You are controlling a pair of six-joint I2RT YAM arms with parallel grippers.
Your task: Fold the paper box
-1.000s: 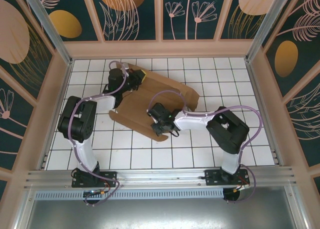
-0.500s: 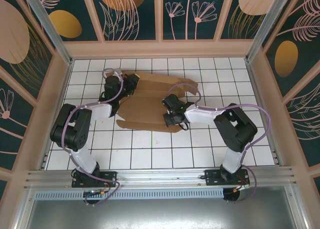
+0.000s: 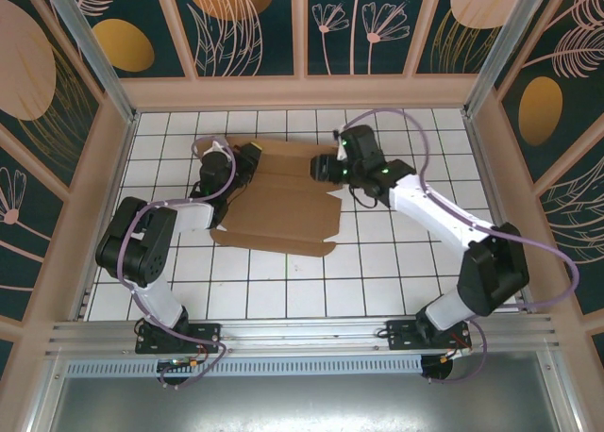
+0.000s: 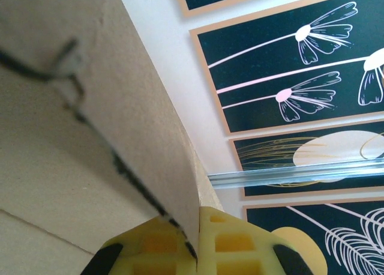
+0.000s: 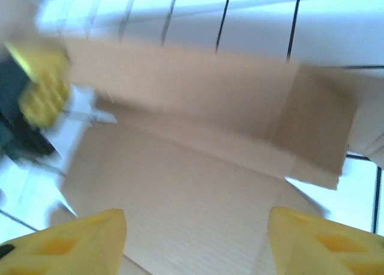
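The paper box (image 3: pixel 274 206) is a flat brown cardboard sheet with flaps, lying on the white tiled table. My left gripper (image 3: pixel 251 155) is shut on the sheet's back left edge. In the left wrist view the yellow fingers (image 4: pixel 240 245) pinch the cardboard (image 4: pixel 90 107) between them. My right gripper (image 3: pixel 321 168) hovers over the sheet's back right part, open. In the blurred right wrist view its gripper (image 5: pixel 198 239) has nothing between the wide-apart fingertips, and the cardboard (image 5: pixel 180 167) lies below it with a raised flap (image 5: pixel 312 137) at the right.
Wooden walls with dark floral panels close in the table (image 3: pixel 377 281) on three sides. The left arm's elbow (image 3: pixel 132 243) sits left of the sheet. The right arm (image 3: pixel 444 215) stretches diagonally across the right half. Bare tiles lie in front of the sheet.
My right gripper has let go of the sheet's front edge, opened, and swung to the back right. The sheet has dropped flatter onto the table. The left gripper stays shut on it.
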